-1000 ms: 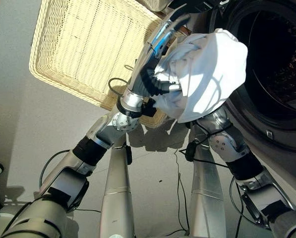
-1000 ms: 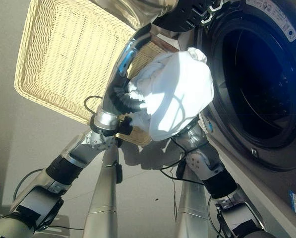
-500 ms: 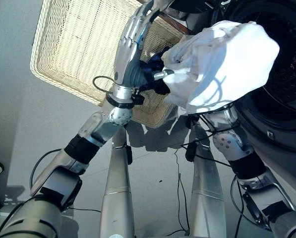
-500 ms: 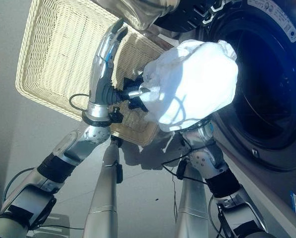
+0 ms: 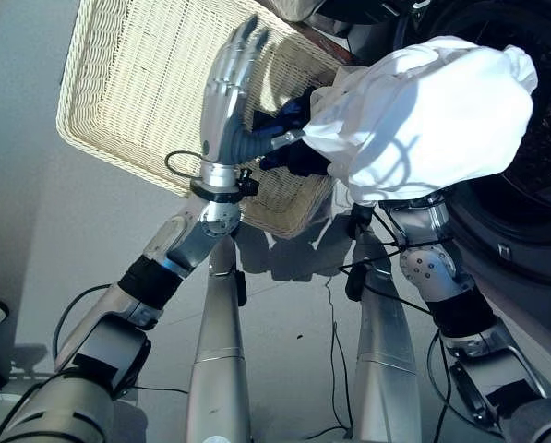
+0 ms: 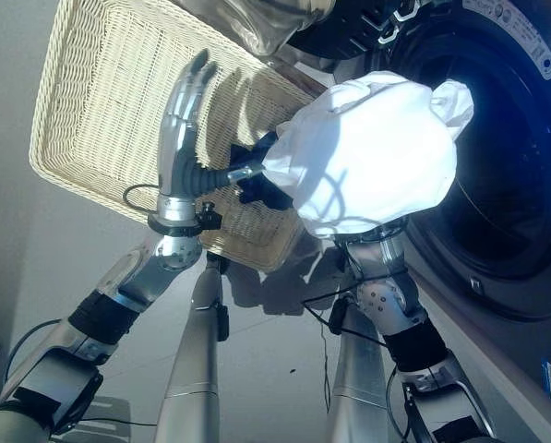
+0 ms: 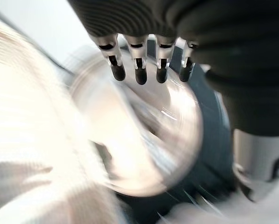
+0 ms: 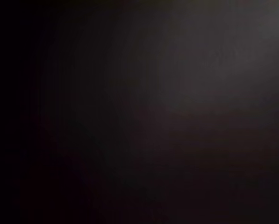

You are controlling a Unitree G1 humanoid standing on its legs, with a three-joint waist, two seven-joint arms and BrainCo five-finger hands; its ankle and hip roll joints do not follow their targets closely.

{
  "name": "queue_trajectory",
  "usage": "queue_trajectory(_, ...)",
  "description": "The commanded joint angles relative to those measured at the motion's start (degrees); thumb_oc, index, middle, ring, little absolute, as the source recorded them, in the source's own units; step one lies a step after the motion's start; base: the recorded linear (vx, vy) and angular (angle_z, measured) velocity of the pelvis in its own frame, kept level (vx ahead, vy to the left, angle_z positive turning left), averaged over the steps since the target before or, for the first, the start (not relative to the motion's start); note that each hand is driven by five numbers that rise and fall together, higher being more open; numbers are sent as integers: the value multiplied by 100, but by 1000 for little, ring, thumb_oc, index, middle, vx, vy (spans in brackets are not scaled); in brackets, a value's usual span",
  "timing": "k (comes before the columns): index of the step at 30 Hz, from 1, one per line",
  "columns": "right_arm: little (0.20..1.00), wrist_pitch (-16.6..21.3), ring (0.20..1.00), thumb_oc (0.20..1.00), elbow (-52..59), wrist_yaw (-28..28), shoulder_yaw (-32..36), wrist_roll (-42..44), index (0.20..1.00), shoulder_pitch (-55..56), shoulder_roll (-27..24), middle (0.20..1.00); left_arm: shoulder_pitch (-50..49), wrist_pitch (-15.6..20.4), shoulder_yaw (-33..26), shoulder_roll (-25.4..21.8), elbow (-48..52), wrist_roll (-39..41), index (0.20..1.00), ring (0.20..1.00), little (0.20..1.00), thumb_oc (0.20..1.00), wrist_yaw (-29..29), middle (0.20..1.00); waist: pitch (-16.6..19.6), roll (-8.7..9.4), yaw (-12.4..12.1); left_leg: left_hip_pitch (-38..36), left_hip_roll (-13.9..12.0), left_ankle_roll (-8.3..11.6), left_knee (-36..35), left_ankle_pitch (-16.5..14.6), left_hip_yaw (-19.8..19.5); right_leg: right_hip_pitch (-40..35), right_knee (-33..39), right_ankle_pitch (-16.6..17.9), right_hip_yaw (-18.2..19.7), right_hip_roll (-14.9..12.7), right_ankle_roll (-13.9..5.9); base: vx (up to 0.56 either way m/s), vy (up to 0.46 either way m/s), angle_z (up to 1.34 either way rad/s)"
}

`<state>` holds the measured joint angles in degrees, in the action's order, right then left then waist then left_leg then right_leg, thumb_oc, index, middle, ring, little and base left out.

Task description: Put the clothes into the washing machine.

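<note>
**White bundle held up at the washer's mouth**

Nearest the camera, the two arms rise from the bottom of the head views. The left hand [image 5: 227, 101] stands upright over the basket [image 5: 137, 83], its fingers [image 7: 140, 70] straight and side by side with nothing in them, the thumb pointing sideways toward the cloth without gripping it. In its wrist view the dark fingertips hang in a row over a pale, blurred, rounded shape that cannot be made out.

Just beside that hand, the cloth [image 6: 367, 152] is lifted clear of the floor on top of the right forearm. It is a white garment gathered into a rounded, puffed bundle, smooth and taut across its lit face, creased and folded toward the left edge, with a loose corner sticking out at the upper right. A dark piece [image 5: 289, 138] shows at its left edge; it is a dark navy cloth. The right hand is buried under the fabric, so whether its fingers are spread or closed cannot be told. Its wrist view is dark.

Behind the left hand, the basket is pale woven wicker, shallow and rectangular, lying on the grey floor [image 5: 35, 231].

Farthest, the washer [image 6: 497, 185] has its round dark opening facing the bundle, which overlaps the opening's left rim; whether any cloth is past it cannot be told.
</note>
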<state>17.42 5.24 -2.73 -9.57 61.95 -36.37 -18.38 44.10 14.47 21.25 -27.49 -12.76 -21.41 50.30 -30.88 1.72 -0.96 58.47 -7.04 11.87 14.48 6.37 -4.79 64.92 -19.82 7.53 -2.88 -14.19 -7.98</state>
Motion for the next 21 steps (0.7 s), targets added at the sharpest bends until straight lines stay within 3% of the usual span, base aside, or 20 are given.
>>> queue_trajectory(1, 200, 514, 200, 200, 787, -143, 183, 200, 200, -41, -26, 200, 140, 354, -191, -102, 129, 371, 1000, 1000, 1000, 1000, 616, 1000, 108, -82, 45, 92, 359, -487, -94, 181, -58, -111, 155, 470, -321, 144, -449, 0, 0, 0)
queue_trajectory(9, 200, 527, 200, 200, 428, 227, 403, 313, 200, -201, -116, 200, 244, 456, -302, -16, -683, 1269, 1000, 1000, 1000, 1000, 857, 1000, 108, -18, 123, 73, 296, -427, -65, 198, -15, -127, 118, 470, -287, 199, -450, 0, 0, 0)
queue_trajectory(14, 200, 335, 200, 200, -459, 483, 481, 924, 200, -453, -406, 200, 451, 478, -186, 9, -1499, 1500, 1000, 1000, 1000, 1000, 968, 1000, 108, -1, 156, 20, 254, -388, -69, 203, 45, -172, 132, 470, -279, 244, -441, 2, 26, -1)
queue_trajectory(21, 200, 296, 200, 200, -2284, 375, 456, 2200, 200, -968, -858, 200, 853, 590, 145, -49, -2446, 1937, 1000, 1000, 1000, 1000, 957, 1000, 108, -31, 142, -40, 237, -347, -130, 182, 75, -234, 201, 475, -312, 258, -441, -1, 4, -3)
